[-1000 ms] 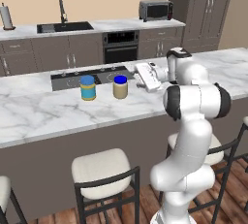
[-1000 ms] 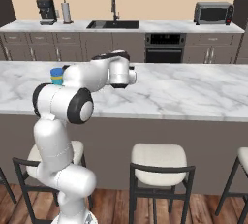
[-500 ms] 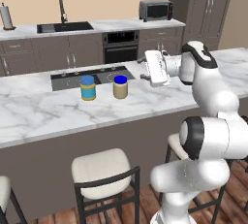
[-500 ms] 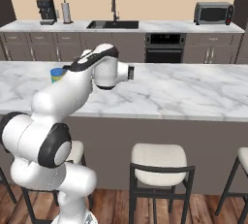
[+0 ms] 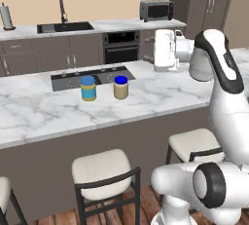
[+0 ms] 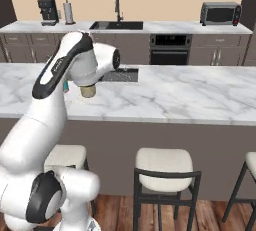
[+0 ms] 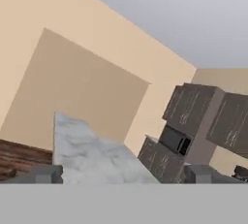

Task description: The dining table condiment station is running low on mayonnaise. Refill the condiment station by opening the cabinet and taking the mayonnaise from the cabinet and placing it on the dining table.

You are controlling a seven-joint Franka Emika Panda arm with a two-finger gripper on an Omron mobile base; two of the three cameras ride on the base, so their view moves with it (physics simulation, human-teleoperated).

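Even, soft, bright rendered light, with no single source to be seen. Shadows are faint: a dim patch under the table (image 5: 44, 117) overhang, at 6 o'clock of its top, and weak ones beneath the stools (image 6: 163, 162). No glare. All views are slightly soft and low in detail; the hand view is blurriest.

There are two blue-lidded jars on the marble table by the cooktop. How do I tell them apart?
The mayonnaise jar has a plain cream-beige body; the other jar has a teal and yellow body. The mayonnaise jar's lid is a darker blue; the other jar's lid is lighter. In the left base view the mayonnaise jar stands nearer the arm, the other jar to its left. Both stand upright on the dining table, apart, similar in size.
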